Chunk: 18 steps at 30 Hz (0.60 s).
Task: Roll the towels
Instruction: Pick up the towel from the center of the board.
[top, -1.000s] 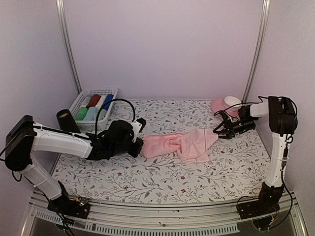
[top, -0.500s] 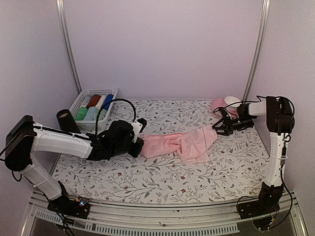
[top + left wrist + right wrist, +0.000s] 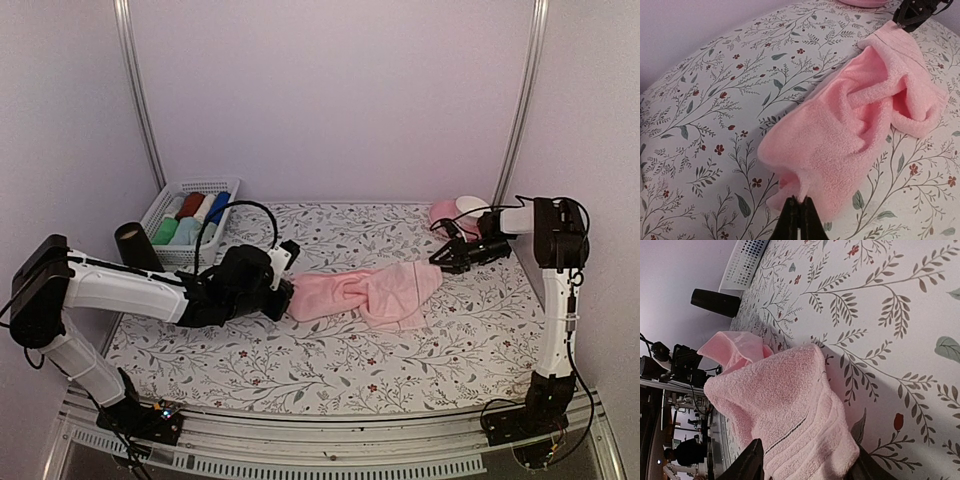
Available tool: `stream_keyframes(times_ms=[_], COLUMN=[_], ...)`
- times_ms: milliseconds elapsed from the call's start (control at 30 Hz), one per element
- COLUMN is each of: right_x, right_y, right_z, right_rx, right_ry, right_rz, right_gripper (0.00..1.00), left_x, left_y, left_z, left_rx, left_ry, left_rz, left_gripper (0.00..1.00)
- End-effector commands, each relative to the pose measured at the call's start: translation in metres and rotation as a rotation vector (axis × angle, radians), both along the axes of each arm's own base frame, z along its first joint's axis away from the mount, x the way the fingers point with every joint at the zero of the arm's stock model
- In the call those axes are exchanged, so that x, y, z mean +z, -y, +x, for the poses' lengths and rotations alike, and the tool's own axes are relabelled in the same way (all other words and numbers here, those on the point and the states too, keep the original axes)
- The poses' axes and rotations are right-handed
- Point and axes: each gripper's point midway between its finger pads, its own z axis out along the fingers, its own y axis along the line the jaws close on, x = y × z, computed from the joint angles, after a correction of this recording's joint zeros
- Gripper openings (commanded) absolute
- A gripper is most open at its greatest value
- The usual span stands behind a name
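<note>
A pale pink towel (image 3: 360, 292) lies crumpled and stretched out across the middle of the flowered table. My left gripper (image 3: 288, 293) is shut on its left corner, and a thin pinch of cloth shows between the closed fingertips in the left wrist view (image 3: 799, 200). My right gripper (image 3: 438, 259) is at the towel's right end. In the right wrist view the towel's (image 3: 775, 405) hemmed end fills the gap between the two fingers, which stand apart, so this gripper (image 3: 807, 460) is open. A pale green roll (image 3: 166, 231) lies in the basket.
A white basket (image 3: 190, 188) at the back left holds several rolled cloths. A black cylinder (image 3: 132, 245) stands in front of it. A pink saucer (image 3: 445, 212) with a white cup (image 3: 472, 207) sits at the back right, just behind my right gripper.
My right gripper has shifted a little toward the far side and its jaws have narrowed around the towel's end. The left arm and its grip have stayed as they were.
</note>
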Motion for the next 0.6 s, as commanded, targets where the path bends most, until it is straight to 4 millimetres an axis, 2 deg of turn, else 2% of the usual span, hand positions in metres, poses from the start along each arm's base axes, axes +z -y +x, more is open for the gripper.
stream_keyframes(times_ms=[0, 567], right_x=[-0.007, -0.012], right_y=[-0.001, 0.005], right_z=[0.003, 0.022], right_rx=[0.012, -0.014], right_ry=[0.003, 0.034], right_rz=[-0.025, -0.094], right_gripper=[0.5, 0.42], left_x=[-0.003, -0.007], left_y=[0.005, 0.011], left_z=[-0.002, -0.004], left_rx=[-0.014, -0.024], left_ry=[0.015, 0.008], left_rz=[0.01, 0.018], left_gripper=[0.0, 0.0])
